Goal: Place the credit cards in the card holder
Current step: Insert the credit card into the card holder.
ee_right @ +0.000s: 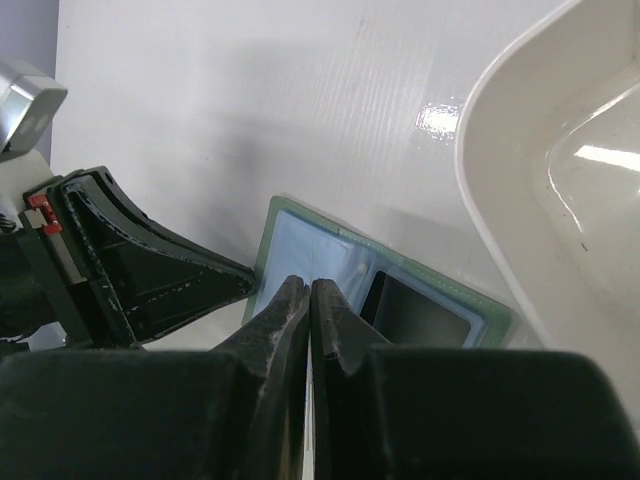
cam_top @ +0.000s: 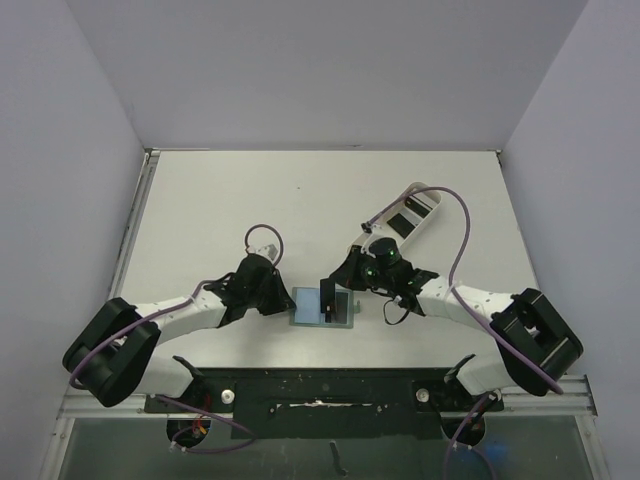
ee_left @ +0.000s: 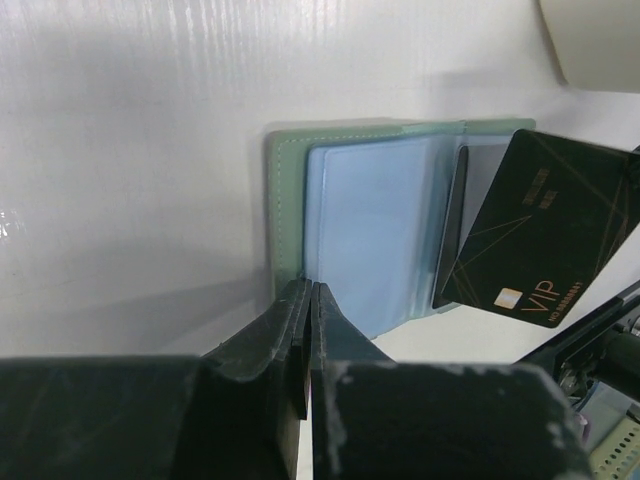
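Nearest, watching left gripper [ee_left: 305,300] squeezing fully together at card holder [ee_left: 370,230] left edge; not telling whether catching the cover. Seeing bare table [ee_left: 130,180] stretching leftward. Finding holder lying open, dark rectangle sitting in right pocket. Noting right gripper [ee_right: 309,300] pinching credit card [ee_left: 540,230], tilting above that pocket. Catching tray [ee_right: 560,180] cropping off rightward.

The left hand [ee_left: 308,296] has its fingers pressed together, tips meeting at the near edge of the open card holder [ee_left: 372,228] (grey-green cover, bluish pockets) lying flat on the white tabletop [ee_left: 130,150]. A black card [ee_left: 540,232] marked VIP hangs tilted over the holder's right half. A white tray [ee_left: 595,40] corner shows beyond.
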Controlling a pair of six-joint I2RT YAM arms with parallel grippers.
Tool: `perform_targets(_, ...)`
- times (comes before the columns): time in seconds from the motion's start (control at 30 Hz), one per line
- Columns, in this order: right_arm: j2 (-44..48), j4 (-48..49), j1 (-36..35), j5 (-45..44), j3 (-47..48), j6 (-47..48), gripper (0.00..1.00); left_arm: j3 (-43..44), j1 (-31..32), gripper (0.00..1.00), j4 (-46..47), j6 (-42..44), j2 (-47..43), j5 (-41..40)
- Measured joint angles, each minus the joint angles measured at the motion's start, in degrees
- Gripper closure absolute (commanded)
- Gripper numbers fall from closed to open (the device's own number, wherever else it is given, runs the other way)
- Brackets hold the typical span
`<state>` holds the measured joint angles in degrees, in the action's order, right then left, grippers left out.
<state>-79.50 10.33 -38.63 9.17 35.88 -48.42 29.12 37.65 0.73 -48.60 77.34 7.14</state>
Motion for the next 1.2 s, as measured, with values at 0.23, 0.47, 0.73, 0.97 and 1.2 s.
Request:
perform_targets(0.23,-1.0,4.8,0.9,-0.1,-2.1,-2.0,1.00,-1.6,0.0,1.00,0.9,-0.2,0.6,0.6)
perform_targets(0.47,-3.7,8.6,1.2,-0.3,-4.3,-3.6,1.00,-2.6,0.0,1.00,2.6,-0.6,0.6,0.8)
perform_targets(0.73,-4.7,12.0,1.5,-1.0,-6.6,-4.5,1.00,-3.3,0.0,1.00,3.5,-1.2,0.3,0.9)
perform_targets(0.97,-4.7,15.1,1.5,-1.7,-8.5,-4.6,1.00,-3.5,0.1,1.00,3.9,-1.8,0.2,0.7)
perform_targets(1.2,-5.4,18.9,1.5,-2.0,-10.1,-5.1,1.00,-3.8,0.2,1.00,4.2,-2.3,0.1,0.5)
